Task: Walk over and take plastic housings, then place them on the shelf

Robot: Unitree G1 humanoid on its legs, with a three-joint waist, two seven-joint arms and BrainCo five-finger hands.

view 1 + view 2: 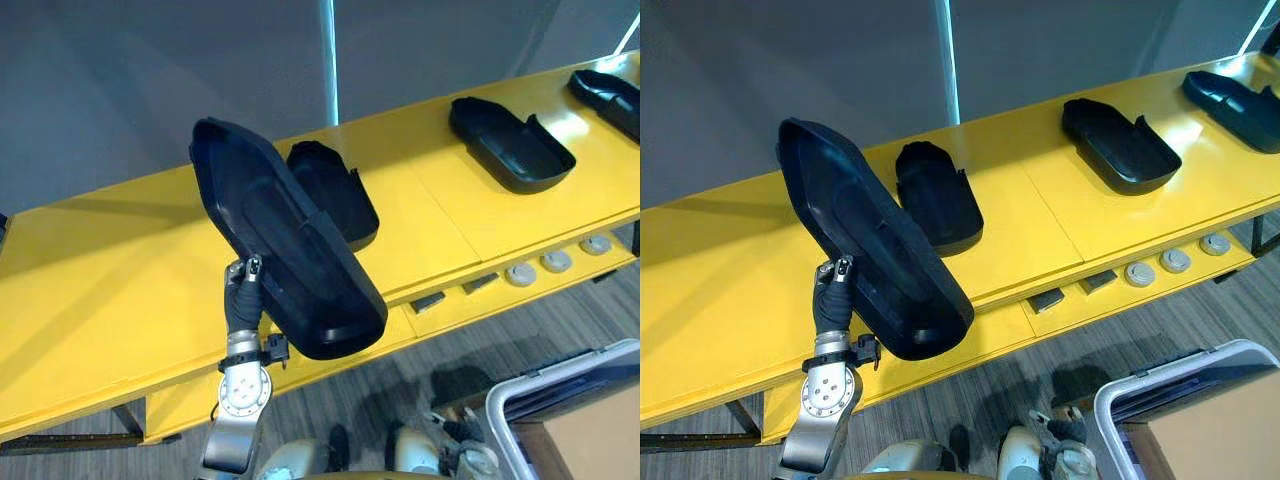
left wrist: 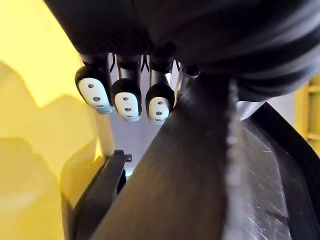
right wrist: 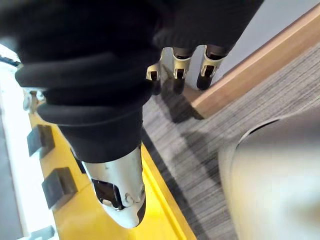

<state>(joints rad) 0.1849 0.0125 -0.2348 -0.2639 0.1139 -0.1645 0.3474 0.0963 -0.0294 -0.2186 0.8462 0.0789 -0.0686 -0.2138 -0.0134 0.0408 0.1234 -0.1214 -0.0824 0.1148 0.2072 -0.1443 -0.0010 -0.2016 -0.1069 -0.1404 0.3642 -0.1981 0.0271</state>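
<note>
Two hands sit nearest us. Our right hand (image 3: 176, 62) hangs over the grey floor (image 3: 200, 135), its fingers loose and holding nothing. Our left hand (image 1: 243, 295), at lower centre-left of the head view, grips the held housing (image 1: 290, 250) by its edge, fingers (image 2: 126, 95) closed on the rim. That black shell stands steeply tilted, its upper end toward the upper left and its lower end past the front edge of the yellow shelf (image 1: 100, 290). Just behind it, a second housing (image 1: 335, 195) lies on the shelf at centre. Farther off, at upper right, a third housing (image 1: 510, 145) lies well apart, and a fourth housing (image 1: 610, 100) lies at the right edge.
</note>
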